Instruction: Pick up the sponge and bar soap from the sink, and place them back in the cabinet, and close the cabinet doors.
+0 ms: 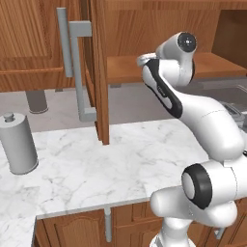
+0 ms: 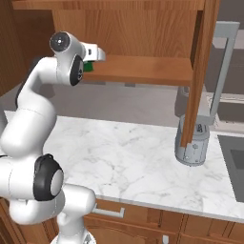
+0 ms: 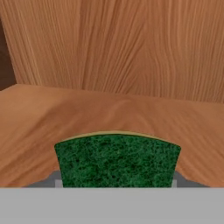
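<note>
My gripper is shut on the sponge, whose dark green face and thin yellow edge show between the fingers. The arm reaches up into the open cabinet, and the sponge hangs just above the left end of the wooden shelf, close to its front edge. In the hand view the shelf and the cabinet's back wall lie straight ahead. Both cabinet doors stand open: one left of the arm, one on the right. A corner of the dark sink shows at the far right. The bar soap is out of view.
A grey canister stands on the white marble counter at the left. Under the right door sits a grey cylindrical appliance. Long grey bar handles stick out from the open doors. Wooden drawer fronts run below the counter edge.
</note>
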Controlling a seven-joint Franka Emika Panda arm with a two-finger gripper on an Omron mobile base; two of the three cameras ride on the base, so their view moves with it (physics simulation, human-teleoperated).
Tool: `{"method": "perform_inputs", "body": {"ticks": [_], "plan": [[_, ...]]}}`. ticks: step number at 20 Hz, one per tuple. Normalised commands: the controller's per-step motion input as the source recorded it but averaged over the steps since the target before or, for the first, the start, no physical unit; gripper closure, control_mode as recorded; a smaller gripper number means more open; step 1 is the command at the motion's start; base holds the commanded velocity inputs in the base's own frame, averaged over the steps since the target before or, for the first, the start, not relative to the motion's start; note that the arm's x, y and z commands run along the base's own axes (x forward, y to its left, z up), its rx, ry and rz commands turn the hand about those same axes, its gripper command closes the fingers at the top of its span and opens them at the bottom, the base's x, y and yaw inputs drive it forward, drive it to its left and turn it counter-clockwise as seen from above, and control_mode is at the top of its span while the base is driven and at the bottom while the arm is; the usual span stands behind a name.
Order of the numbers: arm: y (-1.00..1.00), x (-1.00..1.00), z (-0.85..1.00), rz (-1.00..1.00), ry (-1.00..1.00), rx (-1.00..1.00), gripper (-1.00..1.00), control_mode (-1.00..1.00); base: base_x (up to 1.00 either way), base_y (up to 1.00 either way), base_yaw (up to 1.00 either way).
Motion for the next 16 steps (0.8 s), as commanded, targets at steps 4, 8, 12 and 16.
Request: {"method": "perform_inputs", "body": {"ticks": [4, 8, 12, 16], "plan": [[0.1, 0.21, -0.08, 0.02, 0.0, 0.0, 1.0, -1.0, 0.0, 0.0, 0.0], [0.07, 0.19, -0.07, 0.02, 0.01, 0.0, 1.0, -1.0, 0.0, 0.0, 0.0], [0.0, 0.19, -0.01, 0.03, 0.0, 0.0, 1.0, -1.0, 0.0, 0.0, 0.0], [0.0, 0.19, -0.04, 0.03, 0.0, 0.0, 1.0, -1.0, 0.0, 0.0, 0.0]]}}
